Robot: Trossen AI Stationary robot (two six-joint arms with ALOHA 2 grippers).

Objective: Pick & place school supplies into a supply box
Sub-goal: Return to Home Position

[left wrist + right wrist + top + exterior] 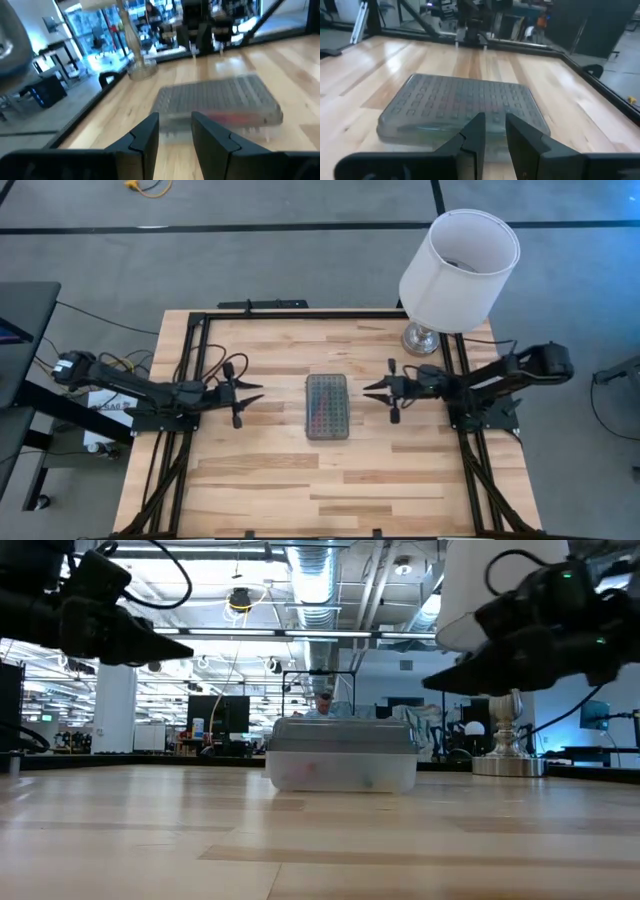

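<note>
The supply box is a flat clear case with a grey grid-textured lid, lying closed on its base at the table's middle. Through its wall I see faint pink and green shapes, and a red streak in the left wrist view; the supplies show no more clearly than that. My left gripper hovers above the table just left of the box, pointing at it, its fingers a narrow gap apart. My right gripper hovers just right of the box, mirrored, also narrowly open. Neither touches anything.
A lamp with a white shade stands on a silver base at the table's far right corner, close behind my right arm. A black frame runs along the table's edges. Bare wood lies between the box and the near edge.
</note>
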